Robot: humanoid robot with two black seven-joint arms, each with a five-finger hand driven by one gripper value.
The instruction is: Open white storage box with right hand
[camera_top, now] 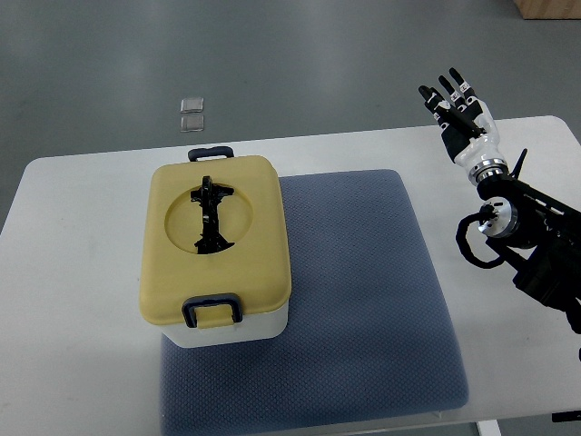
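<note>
Here, the white storage box (216, 263) stands on the left part of a blue-grey mat (354, 300) laid over the white bench (73, 272); its pale yellow lid (254, 227) is seated flat, with a black folding handle (212, 215) lying in a round recess and a dark latch (211, 310) at the near edge and another at the far edge. My right hand (459, 113) is raised over the bench's far right corner, well apart from the box, fingers spread and holding nothing.

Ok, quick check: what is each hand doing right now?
Right hand: open, fingers spread, holding nothing, raised off to the right of the storage box.
Left hand: not in view.
</note>
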